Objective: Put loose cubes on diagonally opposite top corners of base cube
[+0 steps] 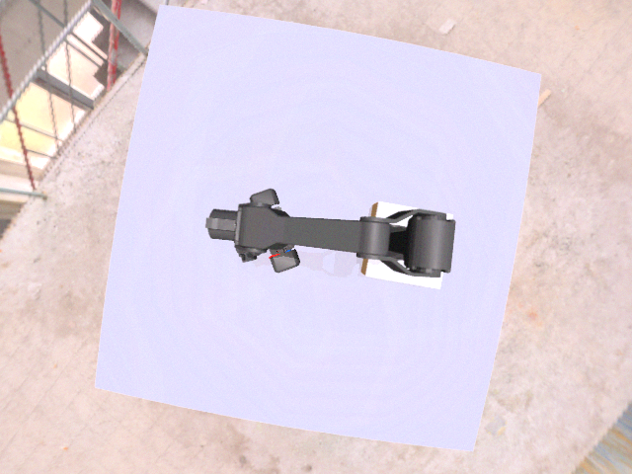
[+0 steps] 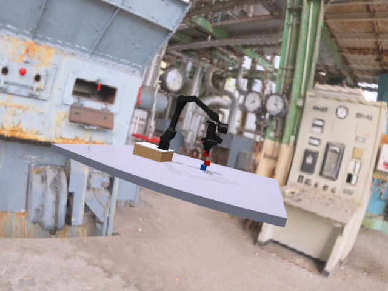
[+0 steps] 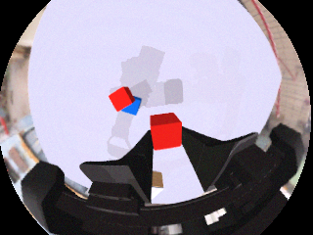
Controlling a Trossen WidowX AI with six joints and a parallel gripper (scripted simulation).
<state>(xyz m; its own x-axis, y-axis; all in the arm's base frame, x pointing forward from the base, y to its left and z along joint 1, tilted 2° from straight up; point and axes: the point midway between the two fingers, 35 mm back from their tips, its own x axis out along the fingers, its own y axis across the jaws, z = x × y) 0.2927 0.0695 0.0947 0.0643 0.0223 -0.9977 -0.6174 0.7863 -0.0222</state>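
A pale lavender table [image 2: 237,194] carries the blue base cube [image 2: 202,167] and the arm's wooden pedestal [image 2: 147,153].

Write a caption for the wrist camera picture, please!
The tool holds a red cube above another red cube on the blue cube.

Rusty blue machinery [image 2: 62,62], gauges [image 2: 173,79], cream control cabinet [image 2: 338,150], dusty concrete floor [image 2: 156,256].
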